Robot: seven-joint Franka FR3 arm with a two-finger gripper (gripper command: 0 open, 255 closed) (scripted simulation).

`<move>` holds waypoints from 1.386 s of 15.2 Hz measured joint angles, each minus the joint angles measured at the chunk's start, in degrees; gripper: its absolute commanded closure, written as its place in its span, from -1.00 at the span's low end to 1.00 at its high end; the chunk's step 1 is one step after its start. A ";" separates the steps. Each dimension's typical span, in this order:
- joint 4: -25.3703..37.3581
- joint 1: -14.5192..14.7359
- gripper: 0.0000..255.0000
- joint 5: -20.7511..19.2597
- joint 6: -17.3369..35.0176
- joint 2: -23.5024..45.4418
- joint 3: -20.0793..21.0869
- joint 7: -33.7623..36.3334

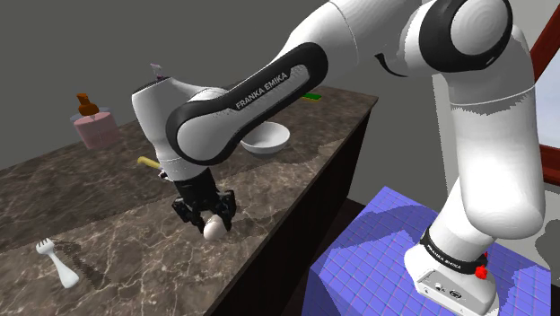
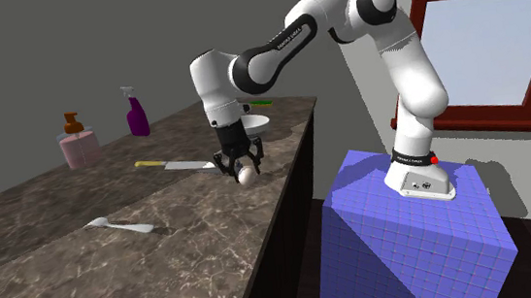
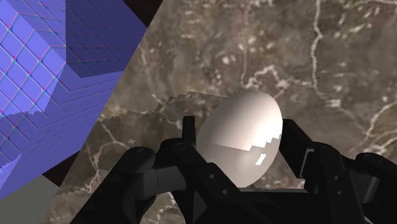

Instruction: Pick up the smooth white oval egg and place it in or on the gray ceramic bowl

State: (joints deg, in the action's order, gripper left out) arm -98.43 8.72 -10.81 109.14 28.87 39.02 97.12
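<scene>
Home kitchen. Long dark veined stone counter (image 2: 193, 241) carries a soap pump (image 2: 78, 143), spray bottle (image 2: 137, 114), knife (image 2: 175, 165) and bowl (image 1: 266, 139) (white fork (image 1: 56, 260) too). Red-brown framed window (image 2: 499, 47) on the wall nearby.

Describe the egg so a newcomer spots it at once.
On the dark veined countertop, look near its front edge under the white arm. The egg is the white oval clasped in the black gripper, unlike the open white bowl farther along.

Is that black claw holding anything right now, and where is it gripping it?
The gripper clasps the white egg by its two opposite sides, one finger on each.
</scene>
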 measured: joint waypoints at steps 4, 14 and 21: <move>1.19 -0.27 1.00 0.70 -2.08 -1.09 0.44 -0.28; 5.20 -0.79 1.00 2.63 -8.52 -4.09 1.61 -0.79; 9.35 -0.71 1.00 3.32 -13.40 -5.05 2.02 -0.98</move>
State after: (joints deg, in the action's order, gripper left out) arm -89.08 8.01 -7.49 95.74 23.82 41.04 96.14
